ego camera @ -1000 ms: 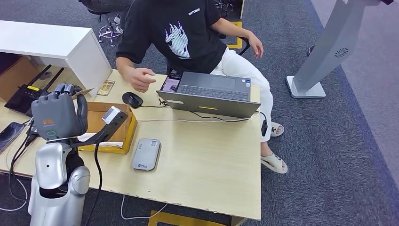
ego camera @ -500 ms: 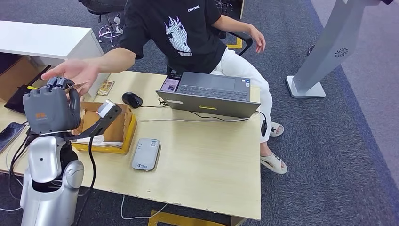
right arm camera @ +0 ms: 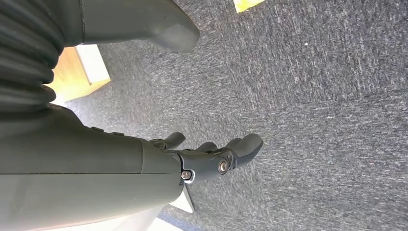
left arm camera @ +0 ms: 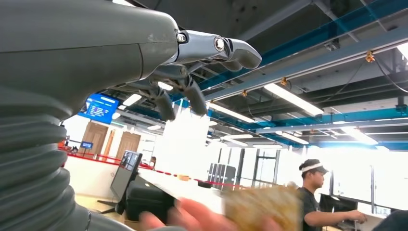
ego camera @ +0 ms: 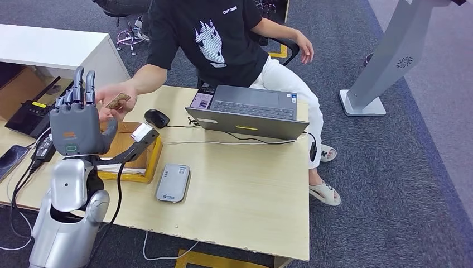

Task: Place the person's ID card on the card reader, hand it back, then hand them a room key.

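Note:
A seated person reaches across the desk, and their hand [ego camera: 114,96] pinches a tan ID card [ego camera: 118,101] just beyond my left hand [ego camera: 75,124]. That hand is raised above the desk's left end, two fingers raised and the others still curled, holding nothing. In the left wrist view the card [left arm camera: 262,209] is a blur in the person's fingers, apart from my fingers [left arm camera: 192,91]. The grey card reader [ego camera: 173,182] lies flat on the wooden desk [ego camera: 240,184], nothing on it. My right hand [right arm camera: 211,156] hangs over grey carpet, fingers loose and empty.
A yellow-edged cardboard box [ego camera: 146,162] sits beside the reader, right under my left arm. An open laptop [ego camera: 248,109] and a black mouse [ego camera: 157,118] lie at the desk's far side. A router [ego camera: 30,114] and phone [ego camera: 11,159] are at the left.
My left hand held the card in closed fingers before. The person reached over and took it, and two of my fingers have straightened.

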